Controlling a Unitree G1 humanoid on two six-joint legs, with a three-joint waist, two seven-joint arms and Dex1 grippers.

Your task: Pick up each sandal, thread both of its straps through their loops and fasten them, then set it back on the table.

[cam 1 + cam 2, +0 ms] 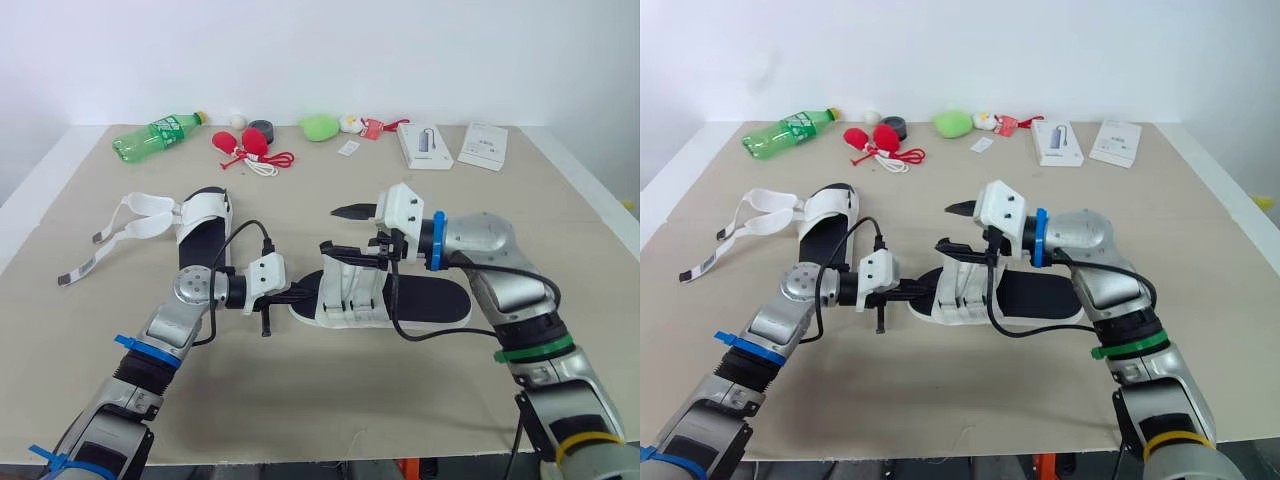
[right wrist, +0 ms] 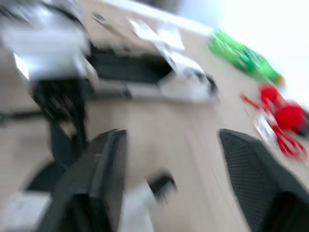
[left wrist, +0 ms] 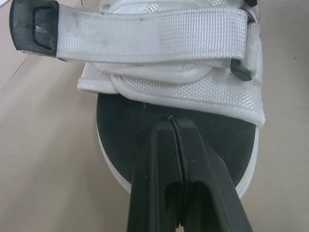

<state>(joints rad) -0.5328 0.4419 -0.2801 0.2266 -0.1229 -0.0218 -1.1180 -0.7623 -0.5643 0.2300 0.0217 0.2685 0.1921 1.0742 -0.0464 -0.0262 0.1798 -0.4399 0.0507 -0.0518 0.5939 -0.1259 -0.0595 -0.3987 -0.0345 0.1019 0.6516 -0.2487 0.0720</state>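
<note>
The near sandal (image 1: 400,298), black-soled with white straps, lies in the middle of the table. My left gripper (image 1: 300,291) is shut, its tips resting on the toe end of the black insole (image 3: 145,130). A white strap (image 3: 145,29) with a black end tab (image 3: 34,26) lies across the upper. My right gripper (image 1: 335,230) hovers open just above the sandal's straps, with its fingers (image 2: 91,183) wide apart. The second sandal (image 1: 205,215) lies to the far left, its loose straps (image 1: 130,215) spread out over the table.
Along the table's back edge lie a green bottle (image 1: 160,133), red items with a cord (image 1: 245,145), a black round object (image 1: 262,128), a green plush (image 1: 320,126) and two white boxes (image 1: 424,145) (image 1: 484,145).
</note>
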